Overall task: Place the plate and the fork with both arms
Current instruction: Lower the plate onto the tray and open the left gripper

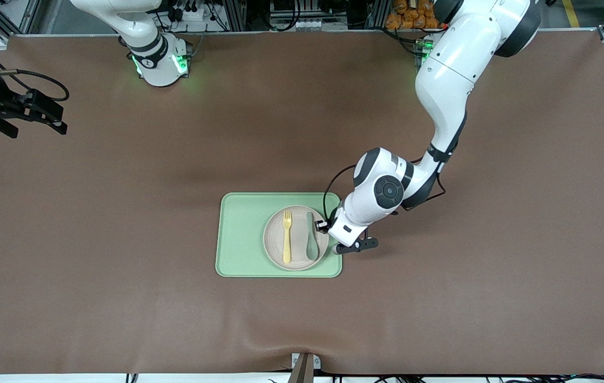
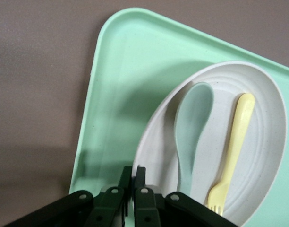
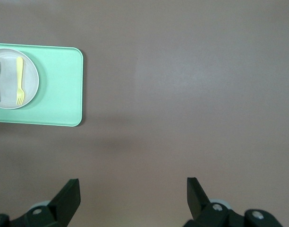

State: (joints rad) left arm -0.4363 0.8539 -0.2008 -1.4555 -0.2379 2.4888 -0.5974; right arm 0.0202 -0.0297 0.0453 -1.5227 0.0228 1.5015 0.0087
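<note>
The pale speckled plate lies on the light green tray, at the tray's end toward the left arm. The pale yellow fork lies in the plate beside a grey-green spoon. My left gripper is low at the plate's rim on the left arm's side. In the left wrist view my left gripper is shut on the rim of the plate, with the fork and spoon in the plate. My right gripper waits open and empty over bare table at the right arm's end; its wrist view shows the jaws wide apart.
The brown table mat surrounds the tray. The right wrist view shows the tray with the plate far off. The arm bases stand along the table's edge farthest from the front camera.
</note>
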